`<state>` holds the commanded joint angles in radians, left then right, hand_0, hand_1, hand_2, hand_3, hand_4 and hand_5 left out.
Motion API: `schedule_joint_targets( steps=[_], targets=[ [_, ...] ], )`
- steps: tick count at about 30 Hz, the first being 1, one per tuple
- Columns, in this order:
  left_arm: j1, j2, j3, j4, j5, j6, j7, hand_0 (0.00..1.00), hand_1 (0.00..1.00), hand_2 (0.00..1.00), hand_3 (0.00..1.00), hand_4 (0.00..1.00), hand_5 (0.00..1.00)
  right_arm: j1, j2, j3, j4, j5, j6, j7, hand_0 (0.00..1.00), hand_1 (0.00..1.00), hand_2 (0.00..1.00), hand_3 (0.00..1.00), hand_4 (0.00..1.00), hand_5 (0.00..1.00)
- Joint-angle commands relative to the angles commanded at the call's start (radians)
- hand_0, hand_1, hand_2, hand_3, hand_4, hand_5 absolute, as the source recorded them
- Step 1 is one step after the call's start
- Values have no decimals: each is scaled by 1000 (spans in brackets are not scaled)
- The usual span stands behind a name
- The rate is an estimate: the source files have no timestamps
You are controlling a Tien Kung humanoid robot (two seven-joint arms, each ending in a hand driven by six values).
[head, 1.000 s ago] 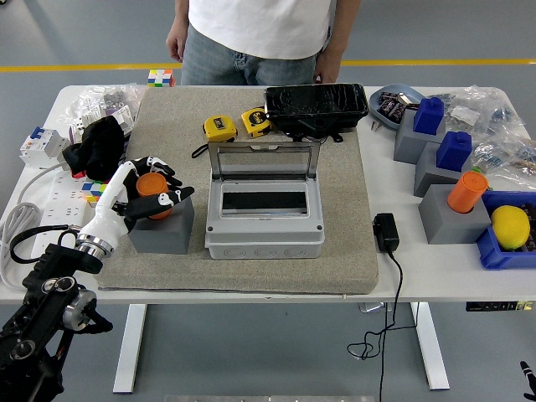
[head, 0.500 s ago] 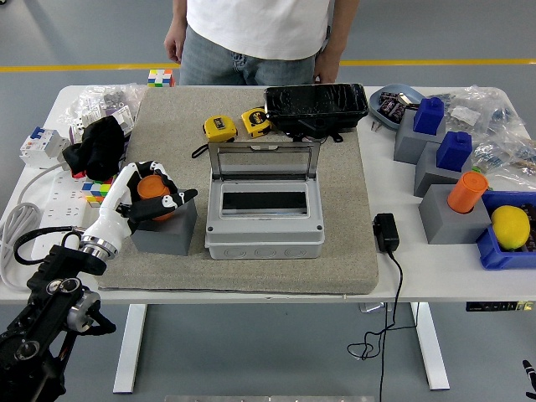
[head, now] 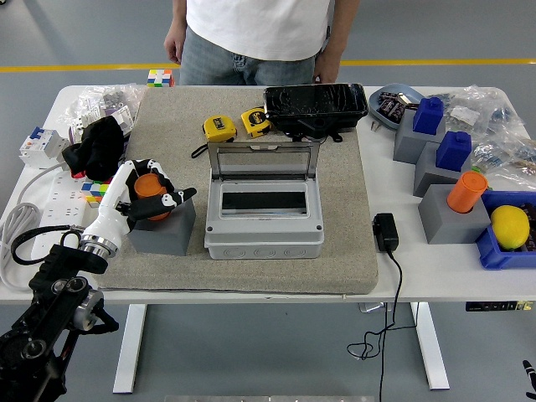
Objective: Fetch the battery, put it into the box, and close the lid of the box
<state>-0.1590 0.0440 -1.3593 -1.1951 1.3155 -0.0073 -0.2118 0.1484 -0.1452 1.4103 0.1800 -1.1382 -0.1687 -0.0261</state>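
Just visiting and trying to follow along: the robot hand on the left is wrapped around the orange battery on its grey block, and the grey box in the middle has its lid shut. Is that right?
Not quite. The head view shows the grey box with its lid standing open, not shut. The rest holds: the left robot hand is wrapped around the orange battery on its grey block.

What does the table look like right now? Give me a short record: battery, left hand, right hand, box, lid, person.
battery: orange cylinder standing on a grey block, left of the box
left hand: left hand with fingers curled around the battery, which is not yet lifted clear of the block
right hand: only fingertips in view, at the bottom right edge
box: grey box at the middle of the mat, nothing visible inside
lid: clear lid open, standing up at the box's far edge
person: person standing at the far side, hands at their sides, touching nothing
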Motion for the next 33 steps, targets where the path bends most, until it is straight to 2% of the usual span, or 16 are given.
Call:
schedule_joint_targets(
  steps=[1, 2, 7, 8, 18, 27, 33],
  targets=[
    [0, 0, 1, -1, 3, 3, 0, 76, 88, 135, 130, 998, 2, 0, 0, 0, 0, 0, 0, 0, 788, 749, 746, 794, 998, 998],
    [1, 0, 3, -1, 5, 6, -1, 31, 42, 103, 107, 998, 2, -1, -1, -1, 0, 0, 0, 0, 788, 749, 747, 795, 998, 998],
    [2, 1, 6, -1, 8, 18, -5, 31, 42, 103, 107, 998, 2, -2, -2, 1, 0, -1, 0, 0, 788, 749, 747, 795, 998, 998],
    [2, 1, 7, -1, 10, 24, -7, 2, 2, 68, 92, 998, 2, -2, -2, 1, 0, -2, -1, 0, 789, 749, 747, 795, 998, 998],
    [-6, 0, 17, -5, -1, 56, -28, 2, 2, 54, 89, 998, 2, 0, -1, 1, 0, -1, -1, 0, 789, 750, 747, 795, 998, 998],
    [-37, 13, 36, -22, -55, 80, -64, 2, 2, 16, 58, 998, 2, 6, -2, 1, 0, 0, -1, -1, 790, 749, 747, 795, 998, 998],
    [-57, 25, 45, -56, -54, 95, -63, 2, 2, 10, 50, 998, 2, 8, -3, 5, 0, -2, -2, -1, 789, 749, 747, 795, 998, 998]
  ],
)
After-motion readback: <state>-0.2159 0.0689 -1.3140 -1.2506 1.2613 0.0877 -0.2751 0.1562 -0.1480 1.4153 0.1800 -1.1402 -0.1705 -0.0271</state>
